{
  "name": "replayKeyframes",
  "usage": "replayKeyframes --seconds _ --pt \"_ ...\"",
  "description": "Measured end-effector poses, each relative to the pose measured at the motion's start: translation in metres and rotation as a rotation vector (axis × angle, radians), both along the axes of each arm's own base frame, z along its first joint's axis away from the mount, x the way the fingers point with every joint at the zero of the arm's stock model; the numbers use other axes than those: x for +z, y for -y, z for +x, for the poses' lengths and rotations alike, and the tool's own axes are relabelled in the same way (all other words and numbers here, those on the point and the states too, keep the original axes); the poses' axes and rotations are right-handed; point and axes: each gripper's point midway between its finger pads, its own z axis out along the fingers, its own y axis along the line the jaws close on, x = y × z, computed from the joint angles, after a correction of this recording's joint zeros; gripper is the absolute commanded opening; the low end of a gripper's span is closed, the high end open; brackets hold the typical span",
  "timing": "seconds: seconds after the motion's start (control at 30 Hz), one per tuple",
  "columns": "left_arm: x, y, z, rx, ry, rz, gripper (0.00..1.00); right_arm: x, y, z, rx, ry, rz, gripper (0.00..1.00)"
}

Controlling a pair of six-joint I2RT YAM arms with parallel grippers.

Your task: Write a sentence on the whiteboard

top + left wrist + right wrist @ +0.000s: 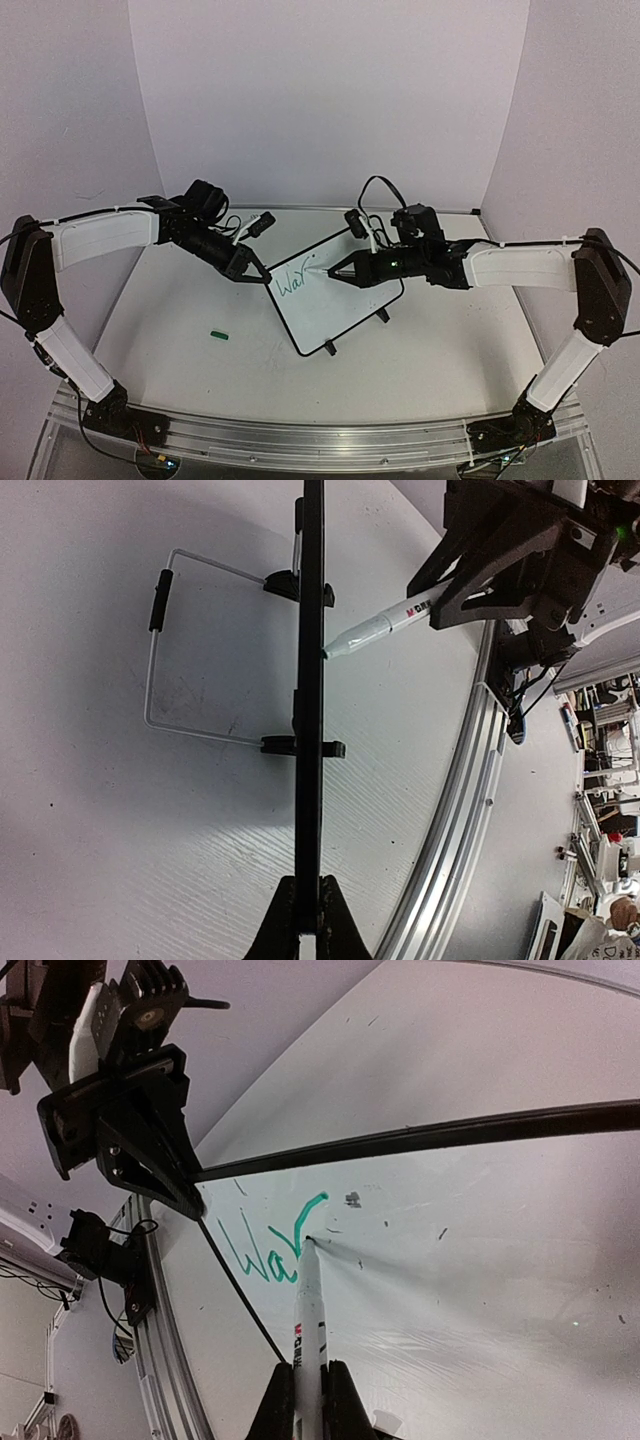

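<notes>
The whiteboard (335,290), white with a thin black frame and two black feet, stands propped at the table's middle. Green letters "War" (292,283) are written on its left part and also show in the right wrist view (268,1250). My left gripper (252,270) is shut on the board's left corner; the left wrist view shows the frame edge-on (311,730) between its fingers (285,920). My right gripper (345,271) is shut on a white marker (309,1310), whose tip touches the board just right of the letters. The marker also shows in the left wrist view (375,628).
A small green marker cap (220,335) lies on the table left of the board. A wire stand (160,660) props the board from behind. A metal rail (320,440) runs along the near table edge. White walls enclose the back and sides.
</notes>
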Motion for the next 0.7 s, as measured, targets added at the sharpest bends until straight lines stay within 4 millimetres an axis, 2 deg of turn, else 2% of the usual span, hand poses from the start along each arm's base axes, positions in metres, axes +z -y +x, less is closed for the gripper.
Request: replayKeyframes --seconds 0.2,0.43,0.7 --pt "0.0 0.0 0.0 0.0 0.001 0.001 0.0 -0.002 0.0 0.0 -0.004 -0.008 0.002 0.0" --pt "0.0 0.0 0.0 0.002 0.001 0.003 0.0 -0.02 0.005 -0.01 0.0 -0.044 -0.019 0.0" --pt "0.0 0.0 0.0 0.002 0.001 0.003 0.0 -0.02 0.005 -0.01 -0.002 -0.051 -0.015 0.0"
